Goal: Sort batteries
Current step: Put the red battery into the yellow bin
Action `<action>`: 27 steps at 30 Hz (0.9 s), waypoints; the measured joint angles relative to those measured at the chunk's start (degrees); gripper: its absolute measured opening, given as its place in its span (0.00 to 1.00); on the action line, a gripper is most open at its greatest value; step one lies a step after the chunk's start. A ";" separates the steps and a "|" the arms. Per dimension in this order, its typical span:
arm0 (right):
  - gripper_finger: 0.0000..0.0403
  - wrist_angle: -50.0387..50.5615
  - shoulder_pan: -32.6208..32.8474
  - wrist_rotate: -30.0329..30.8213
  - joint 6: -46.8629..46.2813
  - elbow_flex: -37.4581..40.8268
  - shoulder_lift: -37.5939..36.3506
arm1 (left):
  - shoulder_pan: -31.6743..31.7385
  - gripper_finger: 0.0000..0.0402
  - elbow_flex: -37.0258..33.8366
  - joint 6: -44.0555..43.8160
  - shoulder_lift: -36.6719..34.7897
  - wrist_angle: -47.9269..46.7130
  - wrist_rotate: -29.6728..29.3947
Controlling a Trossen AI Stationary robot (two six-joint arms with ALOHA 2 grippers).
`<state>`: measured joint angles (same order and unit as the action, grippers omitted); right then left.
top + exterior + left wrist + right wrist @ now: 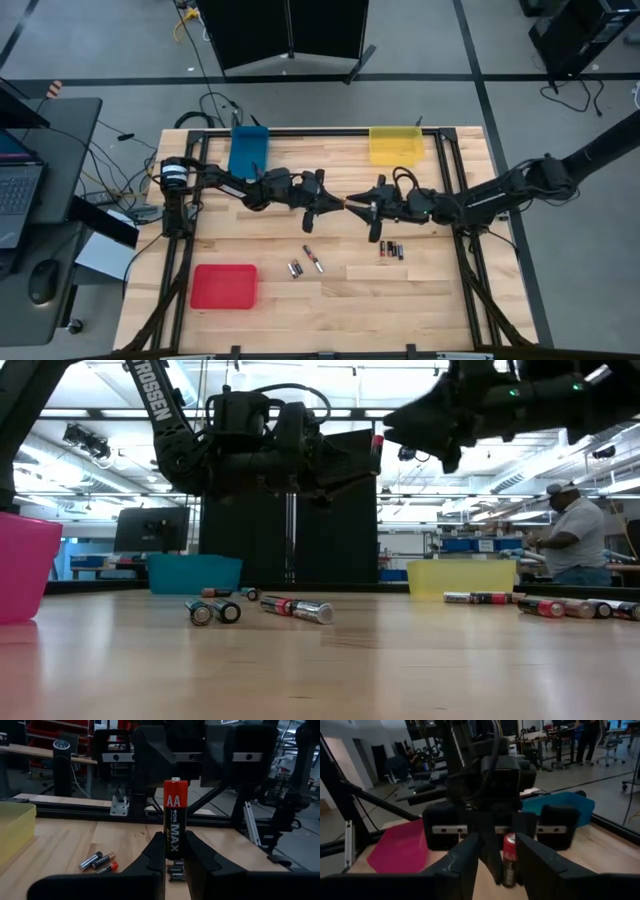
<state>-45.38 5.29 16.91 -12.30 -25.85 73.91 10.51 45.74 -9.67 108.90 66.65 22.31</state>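
Clamped between the left tool's (172, 857) fingers: one red-and-black AA battery (173, 817), upright, held mid-air above the wooden surface (400, 300). Facing it, right tool (497, 857), fingers parted around the battery's tip without gripping. Scattered on the surface below: loose batteries (305, 262), between red tray (224, 286), blue tray (249, 152) and yellow tray (396, 145).

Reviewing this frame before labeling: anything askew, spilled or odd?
Nothing damaged. Loose batteries lie scattered on the table, none visibly in a tray. Left hand holds a red AA battery mid-air against the right hand.
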 joint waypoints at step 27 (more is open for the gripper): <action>0.26 1.76 0.95 1.07 -0.01 -2.34 1.94 | -1.19 0.11 1.80 -1.08 -0.07 1.27 0.76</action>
<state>-43.62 6.24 17.98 -12.31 -28.18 75.85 9.32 47.54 -10.75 108.84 67.92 23.07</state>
